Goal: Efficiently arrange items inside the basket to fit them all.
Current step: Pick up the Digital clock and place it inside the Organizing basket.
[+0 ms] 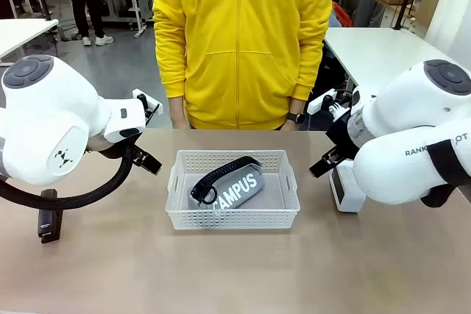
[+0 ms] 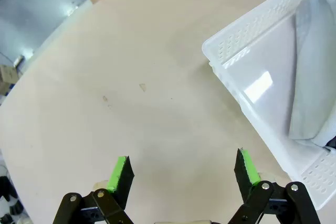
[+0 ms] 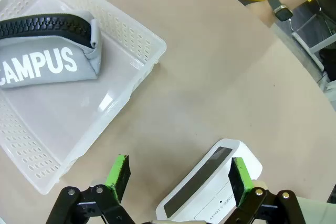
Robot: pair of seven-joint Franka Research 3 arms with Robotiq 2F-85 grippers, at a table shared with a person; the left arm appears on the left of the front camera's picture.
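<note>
Both my hands are spread wide and hold nothing. My left hand [image 2: 184, 169] hangs over bare table [image 2: 131, 87] just beside a corner of the basket [image 2: 231, 51]. My right hand [image 3: 178, 174] hovers over the device [image 3: 210, 182], which lies on the table outside the basket, on my right.

The worst risk, I think, is the grip on that device. It is broad, smooth and round-edged, and it sits off-centre under my right hand, close to one finger. If I close as I stand, the pads may catch a corner and it could twist or squirt out.

Next is room. The pouch [image 1: 232, 185] lies slantwise across the middle of the basket, so a device lowered in now would likely land half on it and tip. The basket looks light, and a nudge against its wall could slide it toward the person [image 1: 239, 34] at the far edge.

The pouch is soft grey fabric with white "CAMPUS" lettering and a chunky black zipper along its upper edge.
</note>
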